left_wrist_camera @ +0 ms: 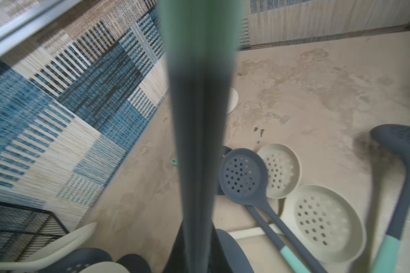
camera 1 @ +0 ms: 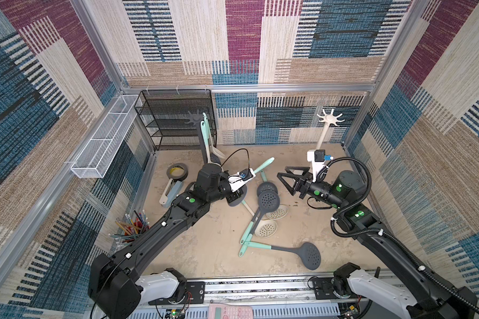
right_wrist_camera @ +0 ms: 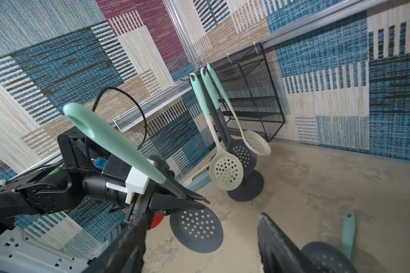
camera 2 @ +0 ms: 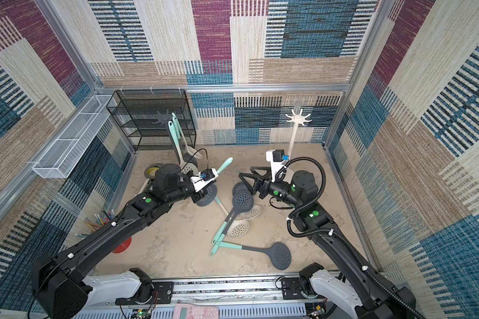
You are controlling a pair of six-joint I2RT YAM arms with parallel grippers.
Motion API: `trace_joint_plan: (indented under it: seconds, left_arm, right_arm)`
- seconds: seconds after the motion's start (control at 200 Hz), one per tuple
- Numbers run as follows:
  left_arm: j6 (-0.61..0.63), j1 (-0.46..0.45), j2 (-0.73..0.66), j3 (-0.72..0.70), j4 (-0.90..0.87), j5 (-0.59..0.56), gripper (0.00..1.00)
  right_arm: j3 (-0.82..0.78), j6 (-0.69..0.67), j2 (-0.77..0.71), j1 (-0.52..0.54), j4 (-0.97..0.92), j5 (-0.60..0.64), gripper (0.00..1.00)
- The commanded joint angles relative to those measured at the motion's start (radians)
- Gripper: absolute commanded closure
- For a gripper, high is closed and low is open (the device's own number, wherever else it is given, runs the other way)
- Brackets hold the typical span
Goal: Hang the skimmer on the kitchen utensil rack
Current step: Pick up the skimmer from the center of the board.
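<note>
skimmer point(right_wrist_camera: 118, 141) with a mint handle and round grey perforated bowl sits clamped by its dark neck in the left claw point(right_wrist_camera: 195, 201), held above the tabletop point(camera 1: 210, 248) short of the dark rack point(camera 1: 194, 118), while the right claw point(camera 1: 282, 171) gapes wide and empty. the smooth, rubbery-looking shaft may swivel in that thin pinch, so the handle's small hole could miss a stubby prong or knock the three hung skimmers point(right_wrist_camera: 225, 170) loose.

left claw point(right_wrist_camera: 200, 202) clenched tight, right claw point(camera 1: 282, 170) spread wide, both arms extended forward
</note>
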Motion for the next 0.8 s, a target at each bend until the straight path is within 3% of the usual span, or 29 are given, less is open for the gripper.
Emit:
trace_joint_plan:
  seconds: [0.0,0.255,0.441,0.796]
  left_arm:
    - [-0.202,0.048,-0.030,-0.011,-0.019,0.187,1.00]
    - [-0.481,0.267,-0.057,-0.073,0.135,0.501,1.00]
    - [-0.588,0.369,-0.098,-0.131,0.218,0.587,1.00]
    - [-0.727,0.492,-0.089,-0.189,0.356,0.733,1.00]
  right_arm:
    - [-0.023,-0.103,-0.007,0.001,0.096,0.021,0.26]
    - [-0.125,-0.222,-0.007,0.002,0.256,-0.030,0.25]
    - [-0.167,-0.252,0.059,0.028,0.405,-0.034,0.25]
    - [0.028,-0.467,0.272,0.123,0.380,0.029,0.26]
